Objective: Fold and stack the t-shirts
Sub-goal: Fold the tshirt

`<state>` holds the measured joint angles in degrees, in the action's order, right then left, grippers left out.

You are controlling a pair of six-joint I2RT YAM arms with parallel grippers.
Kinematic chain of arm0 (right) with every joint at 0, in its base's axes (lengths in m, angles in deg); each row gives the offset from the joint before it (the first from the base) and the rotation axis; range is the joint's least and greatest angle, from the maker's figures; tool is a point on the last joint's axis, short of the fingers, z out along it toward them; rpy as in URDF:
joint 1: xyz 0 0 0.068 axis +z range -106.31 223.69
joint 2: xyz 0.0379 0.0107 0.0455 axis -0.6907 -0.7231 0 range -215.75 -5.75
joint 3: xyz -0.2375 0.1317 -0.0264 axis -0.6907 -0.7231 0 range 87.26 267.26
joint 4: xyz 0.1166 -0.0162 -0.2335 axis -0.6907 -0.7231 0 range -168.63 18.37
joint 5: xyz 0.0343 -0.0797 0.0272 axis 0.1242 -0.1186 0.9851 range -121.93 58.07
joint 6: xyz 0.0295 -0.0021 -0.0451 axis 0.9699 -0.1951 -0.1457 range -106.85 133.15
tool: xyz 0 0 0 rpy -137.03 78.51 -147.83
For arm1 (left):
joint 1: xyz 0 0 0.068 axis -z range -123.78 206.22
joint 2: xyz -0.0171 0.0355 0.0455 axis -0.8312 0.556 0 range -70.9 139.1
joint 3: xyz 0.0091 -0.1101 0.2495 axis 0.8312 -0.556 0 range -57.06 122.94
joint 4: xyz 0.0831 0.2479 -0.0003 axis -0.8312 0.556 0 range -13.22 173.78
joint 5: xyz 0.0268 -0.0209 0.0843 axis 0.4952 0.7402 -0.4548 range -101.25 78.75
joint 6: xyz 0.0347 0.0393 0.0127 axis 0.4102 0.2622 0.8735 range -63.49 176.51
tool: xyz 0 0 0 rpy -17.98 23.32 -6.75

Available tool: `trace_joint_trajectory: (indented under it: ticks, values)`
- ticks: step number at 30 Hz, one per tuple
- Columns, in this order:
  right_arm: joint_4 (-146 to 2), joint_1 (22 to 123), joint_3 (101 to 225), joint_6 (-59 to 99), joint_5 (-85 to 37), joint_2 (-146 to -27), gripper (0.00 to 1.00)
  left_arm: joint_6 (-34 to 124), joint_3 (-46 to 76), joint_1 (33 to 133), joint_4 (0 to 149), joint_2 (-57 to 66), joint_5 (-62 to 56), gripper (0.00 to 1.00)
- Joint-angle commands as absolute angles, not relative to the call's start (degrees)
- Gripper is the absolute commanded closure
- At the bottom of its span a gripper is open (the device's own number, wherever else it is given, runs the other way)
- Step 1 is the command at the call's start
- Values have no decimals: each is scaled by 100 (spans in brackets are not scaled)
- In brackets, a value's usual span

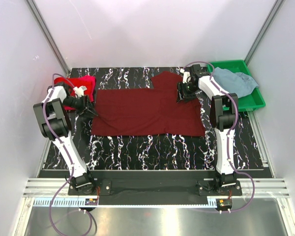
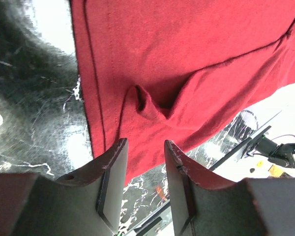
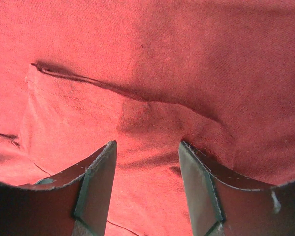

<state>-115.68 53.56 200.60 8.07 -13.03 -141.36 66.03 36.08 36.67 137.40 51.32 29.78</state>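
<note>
A dark maroon t-shirt (image 1: pixel 147 110) lies spread flat across the middle of the table, one sleeve pointing to the back. My left gripper (image 1: pixel 91 112) hovers at its left edge, open; in the left wrist view the gripper (image 2: pixel 145 142) has the shirt's hem (image 2: pixel 187 49) just past its tips and both cloth and table between the pads. My right gripper (image 1: pixel 183 93) is over the shirt's back right part, open; in the right wrist view the gripper (image 3: pixel 147 143) straddles a seam of the cloth (image 3: pixel 162 59). A bright red t-shirt (image 1: pixel 81 83) is bunched at the back left. A grey-blue t-shirt (image 1: pixel 233 81) lies in the tray.
The green plastic tray (image 1: pixel 253 101) stands at the back right corner, close to the right arm. The black marbled table (image 1: pixel 152 147) shows bare in front of the maroon shirt. White walls close in the left, right and back sides.
</note>
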Motion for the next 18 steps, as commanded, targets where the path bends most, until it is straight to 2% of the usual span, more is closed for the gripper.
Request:
trace_joint_trajectory:
  ticks: [1, 18]
  values:
    - [-11522, 5432, 20082, 744, -1479, -14101, 39, 6732, 3716, 3723, 13778, 5241, 3216, 60]
    - [-11522, 5441, 20126, 753, -1523, -14145, 39, 6750, 3786, 3846, 13743, 5637, 3208, 64]
